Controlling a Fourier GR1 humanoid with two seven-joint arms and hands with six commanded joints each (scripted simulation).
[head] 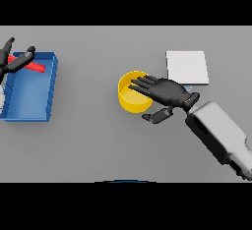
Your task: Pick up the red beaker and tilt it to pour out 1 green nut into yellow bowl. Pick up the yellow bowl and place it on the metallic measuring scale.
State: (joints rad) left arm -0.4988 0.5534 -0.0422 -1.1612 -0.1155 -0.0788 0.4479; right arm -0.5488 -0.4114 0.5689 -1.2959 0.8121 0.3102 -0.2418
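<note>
Thumb and forearm come first, nearest the lower edge: the right hand [165,92] reaches in from the right on its white and grey arm, and its thumb hangs just below and in front of the yellow bowl [132,96], beside the bowl's near right wall. Straight, spread fingers [140,83] lie over the bowl's open top, not yet curled round the rim, so the hand is relaxed and grasps nothing. Whether a green nut lies inside the bowl cannot be told. Just beyond the hand and to its right sits the pale square metallic measuring scale [186,67], close to the wrist, with a small blue edge at its near side. The step in hand looks like taking up the bowl. To do it well, the fingers should drop inside the far wall while the thumb closes on the outer near wall, pinching the rim firmly; then lift straight up, keep the bowl level, and carry it the short way back and right to set it squarely on the scale. Far off to the left, the left hand [15,60] rests with straight fingers on the red beaker [35,66], which lies in a blue tray [49,89].
</note>
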